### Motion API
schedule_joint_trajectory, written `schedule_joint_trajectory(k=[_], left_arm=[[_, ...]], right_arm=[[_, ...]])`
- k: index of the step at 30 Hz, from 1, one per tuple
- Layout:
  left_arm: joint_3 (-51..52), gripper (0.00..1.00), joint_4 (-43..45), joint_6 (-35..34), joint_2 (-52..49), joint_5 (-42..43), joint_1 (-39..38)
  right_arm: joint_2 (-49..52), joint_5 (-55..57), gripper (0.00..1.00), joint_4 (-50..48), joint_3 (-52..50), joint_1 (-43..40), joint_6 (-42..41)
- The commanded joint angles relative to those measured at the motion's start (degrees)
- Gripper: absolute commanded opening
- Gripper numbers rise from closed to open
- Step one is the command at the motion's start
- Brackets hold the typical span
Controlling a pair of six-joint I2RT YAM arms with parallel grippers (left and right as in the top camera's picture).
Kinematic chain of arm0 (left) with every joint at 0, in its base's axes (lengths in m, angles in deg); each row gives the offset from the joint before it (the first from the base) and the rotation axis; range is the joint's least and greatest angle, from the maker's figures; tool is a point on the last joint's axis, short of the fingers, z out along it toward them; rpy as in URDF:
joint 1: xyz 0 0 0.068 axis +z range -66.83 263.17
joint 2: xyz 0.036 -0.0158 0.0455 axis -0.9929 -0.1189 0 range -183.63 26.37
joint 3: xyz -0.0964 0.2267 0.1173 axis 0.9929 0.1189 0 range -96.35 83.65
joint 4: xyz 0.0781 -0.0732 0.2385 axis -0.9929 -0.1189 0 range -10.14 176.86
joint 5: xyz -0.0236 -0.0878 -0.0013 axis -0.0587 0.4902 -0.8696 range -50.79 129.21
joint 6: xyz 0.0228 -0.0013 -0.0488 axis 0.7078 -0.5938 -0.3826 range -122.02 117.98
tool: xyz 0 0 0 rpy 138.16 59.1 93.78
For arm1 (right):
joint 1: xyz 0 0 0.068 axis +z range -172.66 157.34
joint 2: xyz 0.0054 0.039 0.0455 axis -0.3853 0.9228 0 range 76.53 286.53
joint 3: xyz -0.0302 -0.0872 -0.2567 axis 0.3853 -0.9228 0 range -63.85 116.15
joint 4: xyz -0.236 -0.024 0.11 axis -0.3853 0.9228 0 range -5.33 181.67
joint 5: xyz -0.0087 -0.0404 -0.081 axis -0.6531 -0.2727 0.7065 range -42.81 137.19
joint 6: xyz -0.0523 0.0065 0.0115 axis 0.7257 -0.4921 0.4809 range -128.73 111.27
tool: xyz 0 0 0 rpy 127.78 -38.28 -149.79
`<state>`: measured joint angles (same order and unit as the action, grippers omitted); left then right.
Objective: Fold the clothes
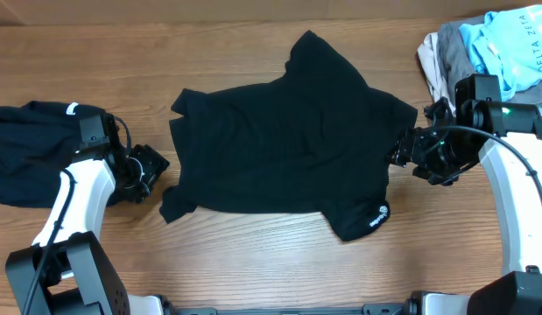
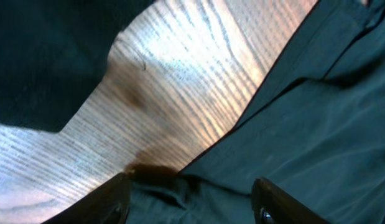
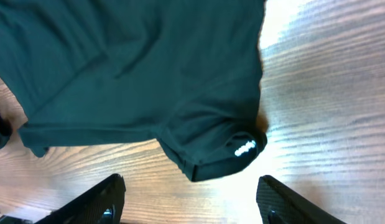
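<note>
A black T-shirt [image 1: 279, 144] lies spread out in the middle of the table, with a small white logo [image 1: 376, 216] on its near right sleeve. A second black garment [image 1: 30, 149] with a white neck tag [image 1: 71, 108] lies bunched at the far left. My left gripper [image 1: 158, 168] is open at the spread shirt's left edge. In the left wrist view its fingers [image 2: 192, 205] straddle black fabric [image 2: 316, 124]. My right gripper [image 1: 400, 150] is open at the shirt's right edge. In the right wrist view its fingers [image 3: 189, 202] hang over bare wood just short of the logo sleeve [image 3: 245, 148].
A pile of pale-blue and grey garments [image 1: 507, 44] sits at the back right corner, behind my right arm. The wooden table [image 1: 253, 262] shows bare along the front. The bunched black garment also shows in the left wrist view [image 2: 43, 56].
</note>
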<state>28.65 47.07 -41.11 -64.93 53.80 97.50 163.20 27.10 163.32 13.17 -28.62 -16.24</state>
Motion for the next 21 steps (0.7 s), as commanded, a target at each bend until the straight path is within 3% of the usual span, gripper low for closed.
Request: schedule_joint_trajectory(k=[1, 7, 13, 17, 21], left_arm=[[-0.3, 0.63, 0.5, -1.2, -0.3, 0.1, -0.2], [-0.1, 0.58, 0.9, -0.7, -0.6, -1.6, -0.3], [-0.1, 0.57, 0.9, 13.0, -3.3, -1.4, -2.2], [-0.1, 0.63, 1.3, 24.5, -6.6, -1.5, -4.5], [-0.1, 0.52, 2.4, 29.8, -8.8, -1.5, -5.7]], right_arm=[[-0.8, 0.5, 0.72, 0.5, -0.2, -0.1, -1.5], [-0.8, 0.5, 0.71, 1.2, -0.2, -0.1, -1.7], [-0.8, 0.5, 0.71, 1.2, -0.2, -0.1, -1.7], [-0.8, 0.5, 0.71, 1.6, -0.2, -0.1, -1.7], [-0.8, 0.5, 0.71, 1.6, -0.2, -0.1, -1.7]])
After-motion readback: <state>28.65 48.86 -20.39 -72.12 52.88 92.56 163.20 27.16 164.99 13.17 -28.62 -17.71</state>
